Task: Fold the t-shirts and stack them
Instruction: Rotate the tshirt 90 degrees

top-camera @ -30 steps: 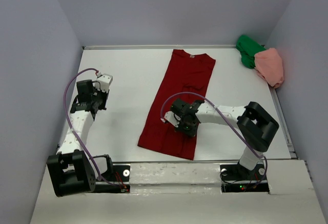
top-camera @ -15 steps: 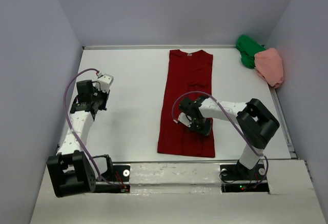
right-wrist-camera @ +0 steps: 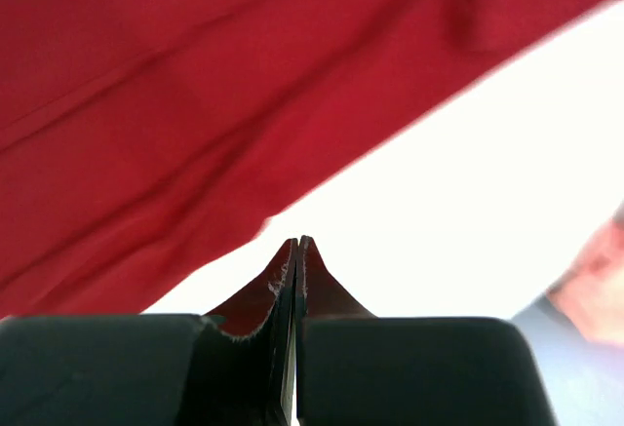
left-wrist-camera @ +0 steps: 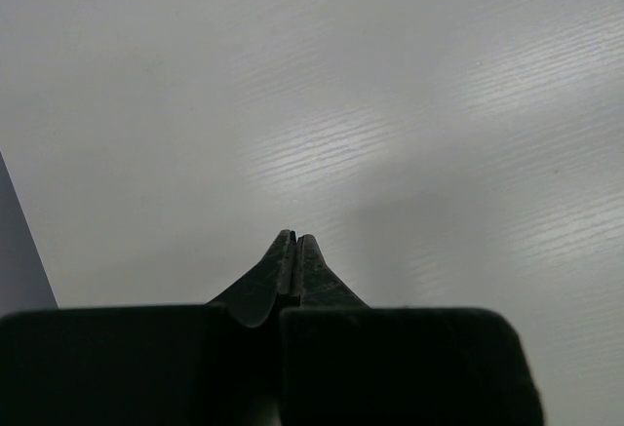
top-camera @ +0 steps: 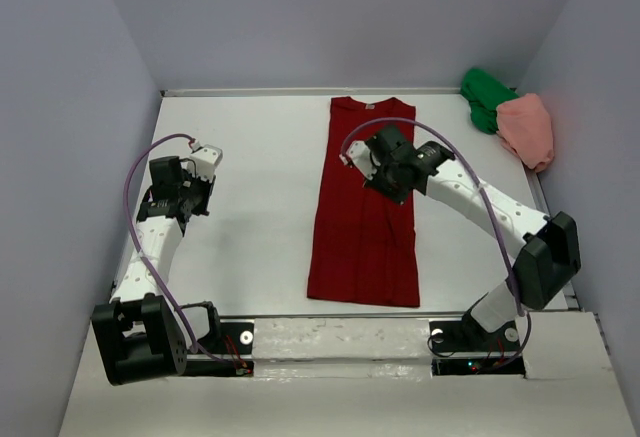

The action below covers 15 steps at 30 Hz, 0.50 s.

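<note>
A dark red t-shirt (top-camera: 365, 227) lies as a long narrow strip down the middle of the table, collar at the far end. Over its upper right part hovers my right gripper (top-camera: 392, 179), shut and holding nothing; its wrist view shows the red t-shirt (right-wrist-camera: 195, 104) and bare white table beyond its edge. A bright green t-shirt (top-camera: 485, 99) and a salmon pink t-shirt (top-camera: 528, 129) sit bunched together in the far right corner. My left gripper (top-camera: 190, 200) is shut over bare table at the left, well away from any cloth; its closed fingertips (left-wrist-camera: 293, 243) show only white surface.
Grey walls enclose the white table (top-camera: 250, 187) on three sides. A purple cable (top-camera: 440, 162) arches over the right arm, and another loops beside the left arm. The arm bases sit on a white strip (top-camera: 340, 342) along the near edge.
The right arm has swung from the shirt's lower part up to its upper right. The shirt went from lying slanted to lying straight. The left arm has not moved.
</note>
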Available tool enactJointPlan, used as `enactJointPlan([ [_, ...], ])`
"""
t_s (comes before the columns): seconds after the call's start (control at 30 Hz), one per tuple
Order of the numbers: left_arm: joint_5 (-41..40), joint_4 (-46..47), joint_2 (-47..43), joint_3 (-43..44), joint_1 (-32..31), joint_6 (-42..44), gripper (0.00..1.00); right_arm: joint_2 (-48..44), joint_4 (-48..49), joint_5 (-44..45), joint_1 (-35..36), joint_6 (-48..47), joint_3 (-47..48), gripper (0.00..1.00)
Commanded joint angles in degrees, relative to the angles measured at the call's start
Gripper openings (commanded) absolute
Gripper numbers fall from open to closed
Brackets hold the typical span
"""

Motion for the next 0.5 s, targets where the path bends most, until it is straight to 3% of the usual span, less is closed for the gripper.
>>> enactJointPlan([
  [0.0, 1.1, 0.2, -0.7, 0.4, 0.3, 0.7, 0.0, 6.4, 12.9, 11.1, -8.8, -1.8, 3.5, 0.0],
  [0.17, 0.6, 0.4, 1.3, 0.5, 0.2, 0.6, 0.0, 21.4, 13.8, 11.6, -18.1, -1.3, 16.1, 0.0],
  [0.47, -0.8, 0.6, 2.2, 0.4, 0.2, 0.3, 0.0, 40.7, 12.6, 6.8, -24.1, -2.4, 37.9, 0.0],
])
